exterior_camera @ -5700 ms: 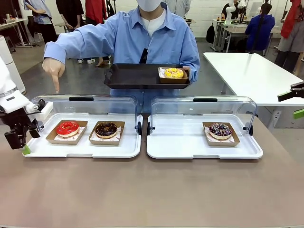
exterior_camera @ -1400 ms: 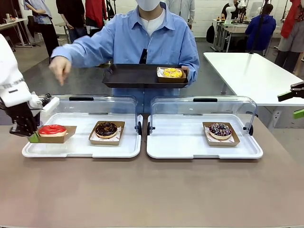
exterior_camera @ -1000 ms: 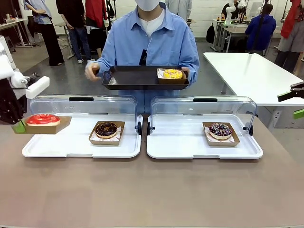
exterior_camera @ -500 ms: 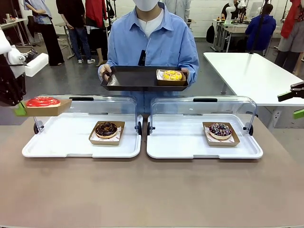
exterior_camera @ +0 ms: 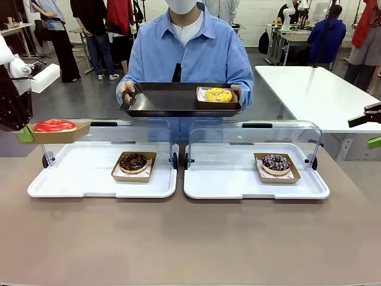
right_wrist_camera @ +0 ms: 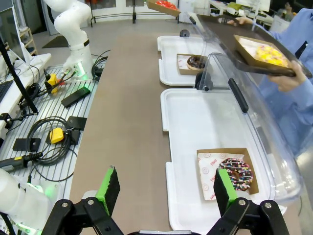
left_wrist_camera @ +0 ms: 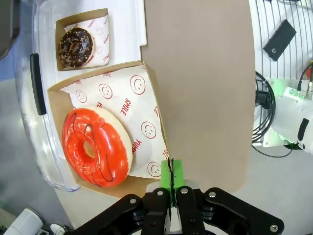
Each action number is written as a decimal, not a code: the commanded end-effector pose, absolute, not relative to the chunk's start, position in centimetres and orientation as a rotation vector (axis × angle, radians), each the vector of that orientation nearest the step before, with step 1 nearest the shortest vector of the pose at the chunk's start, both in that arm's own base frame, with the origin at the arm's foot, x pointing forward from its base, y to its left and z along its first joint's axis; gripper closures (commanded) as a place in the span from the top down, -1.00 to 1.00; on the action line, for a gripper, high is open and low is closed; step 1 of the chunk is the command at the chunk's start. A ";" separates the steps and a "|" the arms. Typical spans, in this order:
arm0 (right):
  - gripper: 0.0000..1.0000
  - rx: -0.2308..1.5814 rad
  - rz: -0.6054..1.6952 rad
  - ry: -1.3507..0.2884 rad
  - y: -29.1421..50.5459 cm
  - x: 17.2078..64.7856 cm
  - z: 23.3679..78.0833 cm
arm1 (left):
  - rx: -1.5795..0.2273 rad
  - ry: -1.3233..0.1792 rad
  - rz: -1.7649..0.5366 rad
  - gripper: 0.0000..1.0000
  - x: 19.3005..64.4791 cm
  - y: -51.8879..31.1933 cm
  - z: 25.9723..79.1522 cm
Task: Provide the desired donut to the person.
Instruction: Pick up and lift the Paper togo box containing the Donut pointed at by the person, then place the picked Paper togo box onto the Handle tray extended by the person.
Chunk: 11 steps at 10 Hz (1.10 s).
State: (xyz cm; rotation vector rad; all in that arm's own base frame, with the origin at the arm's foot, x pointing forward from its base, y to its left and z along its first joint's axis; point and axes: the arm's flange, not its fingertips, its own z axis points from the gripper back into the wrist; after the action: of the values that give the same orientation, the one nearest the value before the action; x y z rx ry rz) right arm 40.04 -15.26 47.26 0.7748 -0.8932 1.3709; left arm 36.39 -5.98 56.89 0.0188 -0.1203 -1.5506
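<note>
The left gripper (left_wrist_camera: 171, 182) is clamped tight on the near rim of a box (left_wrist_camera: 142, 105), green pads pinching the cardboard wall. In that box sits the red donut (left_wrist_camera: 95, 147), flat on smiley-print paper. From the front, box and donut hang in the air at the far left of the scene, roughly level. They are above the left edge of the left white tray (exterior_camera: 89, 186), about as high as the top of its clear lid (exterior_camera: 107, 134).

On that tray, the chocolate donut (exterior_camera: 133, 161) sits in its own box, right of centre. The right white tray (exterior_camera: 238, 189) carries the sprinkle donut (exterior_camera: 275, 162), boxed too, toward its right side.

Across the table, the person (exterior_camera: 190, 53) stands behind the two lids, gripping a black tray (exterior_camera: 161, 102) at each end at chest height. A yellow donut (exterior_camera: 218, 94) in a box rests on its right end. The red donut is well left of that tray and a little lower.

The right gripper (right_wrist_camera: 166, 188) has its jaws spread wide with nothing between them. It waits off the right side of the table, well apart from the sprinkle donut.
</note>
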 end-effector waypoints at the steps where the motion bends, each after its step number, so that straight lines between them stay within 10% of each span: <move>1: 1.00 0.775 1.378 -0.890 -15.3 39.9 47.3 | 0.030 -0.117 -1.549 -1.00 36.0 -6.1 57.0; 11: 1.00 0.775 1.378 -0.890 -15.3 39.9 47.3 | 0.030 -0.117 -1.549 -1.00 36.0 -6.1 57.0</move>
State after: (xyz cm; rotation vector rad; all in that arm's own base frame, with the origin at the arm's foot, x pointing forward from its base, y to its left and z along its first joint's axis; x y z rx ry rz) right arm 40.04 -15.26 47.26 0.7748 -0.8933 1.3709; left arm 36.33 -6.04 56.95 0.0196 -0.1213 -1.5524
